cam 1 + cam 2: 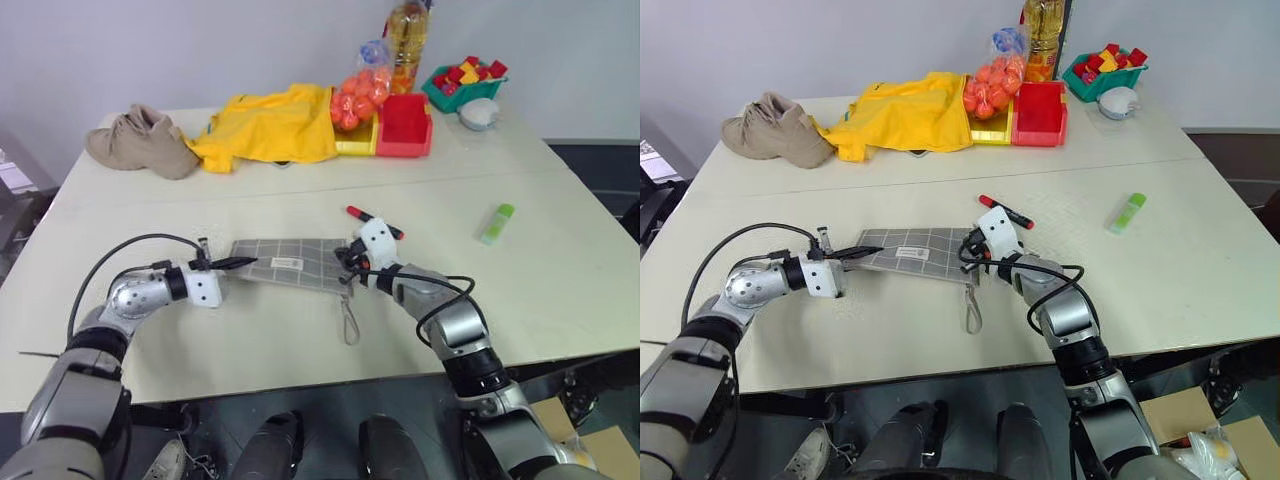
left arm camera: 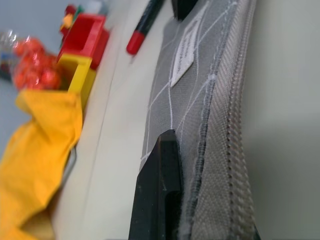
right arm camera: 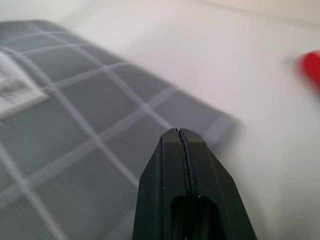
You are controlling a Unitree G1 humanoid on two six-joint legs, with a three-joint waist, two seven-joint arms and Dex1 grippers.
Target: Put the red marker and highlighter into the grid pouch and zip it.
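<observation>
Left eye view: the pouch (image 1: 290, 262) lies with its left end held up off the bench (image 1: 560, 300), its grey loop pull (image 1: 349, 322) trailing off the near right corner toward me. My left gripper (image 1: 240, 262) meets the pouch's left end; in the left wrist view its jaws are clamped on the zipper-edge fabric (image 2: 220, 165). My right gripper (image 1: 347, 257) is moving at the pouch's right end, jaws pressed fully together with nothing between them, their tip over the gridded fabric near the corner in the right wrist view. The marker (image 1: 375, 222) lies on the bench just behind the right gripper, outside the pouch. The highlighter (image 1: 497, 223) lies well apart to the right, also outside the pouch.
</observation>
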